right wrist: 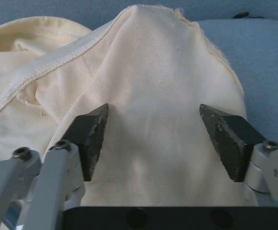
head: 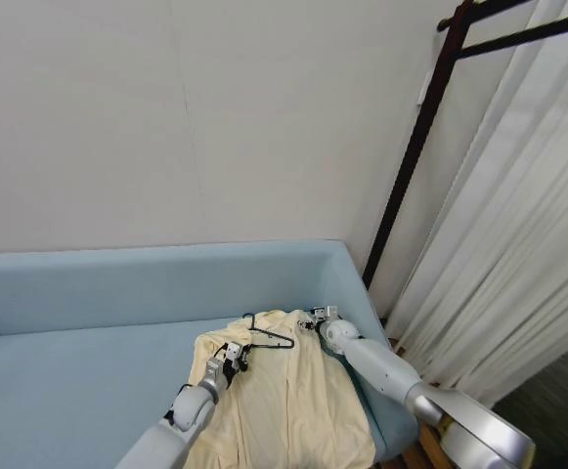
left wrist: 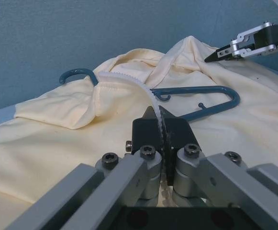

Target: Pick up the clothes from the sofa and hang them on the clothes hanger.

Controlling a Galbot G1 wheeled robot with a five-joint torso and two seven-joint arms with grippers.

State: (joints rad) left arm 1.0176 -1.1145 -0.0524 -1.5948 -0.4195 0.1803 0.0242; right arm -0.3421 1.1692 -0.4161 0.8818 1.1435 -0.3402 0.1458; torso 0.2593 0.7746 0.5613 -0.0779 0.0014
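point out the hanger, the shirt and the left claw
hanger (left wrist: 201,89): left wrist view, on its upper bar
shirt (head: 303,410): head view, middle of the cloth
left claw (left wrist: 161,120): left wrist view, between its tips, shut on the shirt

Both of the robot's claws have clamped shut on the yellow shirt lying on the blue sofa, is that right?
Not quite. Only the left gripper is shut on the yellow shirt on the blue sofa; the right gripper stands open over the cloth, as the right wrist view shows.
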